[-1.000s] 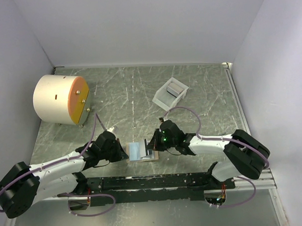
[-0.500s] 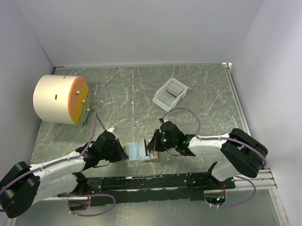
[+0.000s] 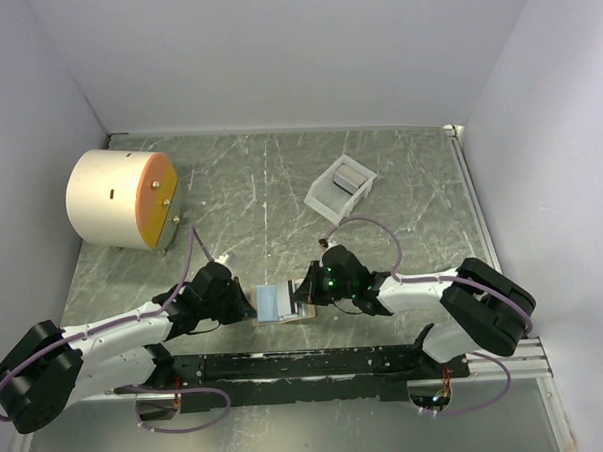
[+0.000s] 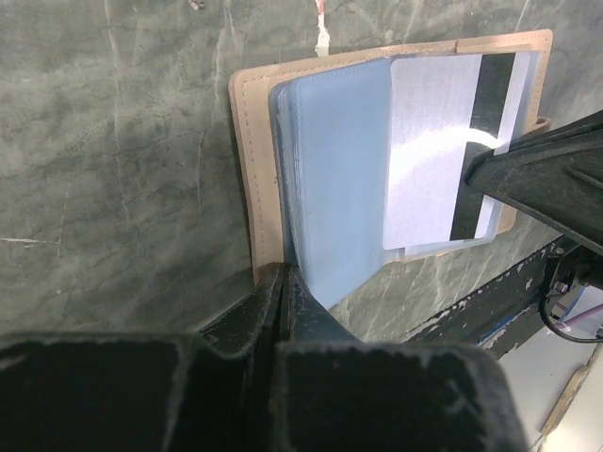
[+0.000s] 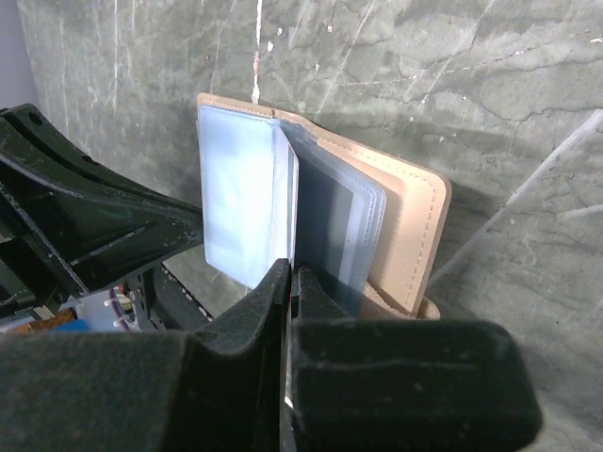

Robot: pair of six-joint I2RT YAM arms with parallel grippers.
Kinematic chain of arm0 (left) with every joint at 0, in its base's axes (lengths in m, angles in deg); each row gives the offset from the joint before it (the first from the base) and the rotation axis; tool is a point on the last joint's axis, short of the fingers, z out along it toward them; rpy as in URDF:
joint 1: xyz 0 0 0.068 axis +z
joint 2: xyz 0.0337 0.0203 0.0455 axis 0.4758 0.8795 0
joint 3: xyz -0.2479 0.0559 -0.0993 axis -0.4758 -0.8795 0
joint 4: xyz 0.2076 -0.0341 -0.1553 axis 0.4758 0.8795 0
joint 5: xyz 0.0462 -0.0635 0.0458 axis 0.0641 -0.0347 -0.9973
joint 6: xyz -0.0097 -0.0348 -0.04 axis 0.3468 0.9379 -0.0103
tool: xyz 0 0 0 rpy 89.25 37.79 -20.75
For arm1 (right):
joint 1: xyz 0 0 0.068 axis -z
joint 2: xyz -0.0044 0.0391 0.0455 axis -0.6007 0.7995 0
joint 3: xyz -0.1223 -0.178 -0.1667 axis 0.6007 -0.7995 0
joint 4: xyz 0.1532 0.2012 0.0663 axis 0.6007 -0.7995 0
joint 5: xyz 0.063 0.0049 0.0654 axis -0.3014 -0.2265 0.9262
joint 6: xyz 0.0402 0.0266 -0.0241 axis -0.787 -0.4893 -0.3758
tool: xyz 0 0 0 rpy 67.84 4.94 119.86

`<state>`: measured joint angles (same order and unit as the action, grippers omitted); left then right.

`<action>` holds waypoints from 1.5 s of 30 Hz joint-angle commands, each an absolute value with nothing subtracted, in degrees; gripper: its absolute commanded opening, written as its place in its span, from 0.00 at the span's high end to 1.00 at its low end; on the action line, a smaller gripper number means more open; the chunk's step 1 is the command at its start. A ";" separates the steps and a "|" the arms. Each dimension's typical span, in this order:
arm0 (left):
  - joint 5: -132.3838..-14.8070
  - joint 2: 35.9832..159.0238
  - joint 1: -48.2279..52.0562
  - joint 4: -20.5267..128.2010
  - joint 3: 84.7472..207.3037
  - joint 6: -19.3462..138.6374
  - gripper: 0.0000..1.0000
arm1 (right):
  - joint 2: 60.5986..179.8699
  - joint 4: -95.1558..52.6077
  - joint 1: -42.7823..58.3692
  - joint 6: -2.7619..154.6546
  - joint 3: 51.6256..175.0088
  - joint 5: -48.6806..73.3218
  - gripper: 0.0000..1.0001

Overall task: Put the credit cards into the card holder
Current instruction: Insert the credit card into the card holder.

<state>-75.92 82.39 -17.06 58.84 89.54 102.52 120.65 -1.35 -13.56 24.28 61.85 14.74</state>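
The card holder, a tan wallet [image 3: 276, 302] with light-blue sleeves, lies open near the table's front edge between both grippers. My left gripper [image 4: 283, 276] is shut on the wallet's near edge, where the tan cover [image 4: 252, 169] meets the sleeves. A credit card [image 4: 424, 151], white-backed with a black stripe, sticks partly out of a sleeve. My right gripper [image 5: 290, 278] is shut on its edge. A white tray sits farther back on the right with a grey card [image 3: 350, 173] inside.
A big white cylinder with an orange face [image 3: 120, 197] stands at the back left. The black mounting rail [image 3: 308, 364] runs just in front of the wallet. Walls close the table on three sides.
Almost nothing has changed. The right arm has shifted very slightly, and both grippers keep their holds at the wallet.
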 commanded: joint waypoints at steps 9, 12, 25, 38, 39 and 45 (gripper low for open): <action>-74.85 84.15 -17.36 56.77 88.84 102.47 0.91 | 123.86 -2.26 -15.06 25.40 61.84 18.51 1.00; -74.92 84.24 -17.36 56.89 88.88 102.37 0.91 | 123.92 -2.18 -15.05 25.47 61.78 18.14 1.00; -74.87 83.72 -17.37 57.15 88.64 102.55 0.91 | 123.83 -11.78 -15.10 25.48 66.34 14.30 0.70; -74.74 83.56 -17.37 57.30 88.70 102.43 0.91 | 120.19 -16.91 -15.18 26.96 69.06 12.28 0.53; -74.76 83.61 -17.38 57.43 88.78 102.39 0.91 | 120.17 -16.76 -15.18 26.95 69.14 12.39 0.53; -74.83 83.36 -17.33 57.60 88.80 102.36 0.91 | 121.35 -15.60 -15.31 26.88 69.29 13.40 0.55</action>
<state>-75.44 83.11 -17.06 57.53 89.41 102.54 120.82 -14.64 -14.96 26.07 68.45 14.07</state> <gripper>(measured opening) 0.093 0.450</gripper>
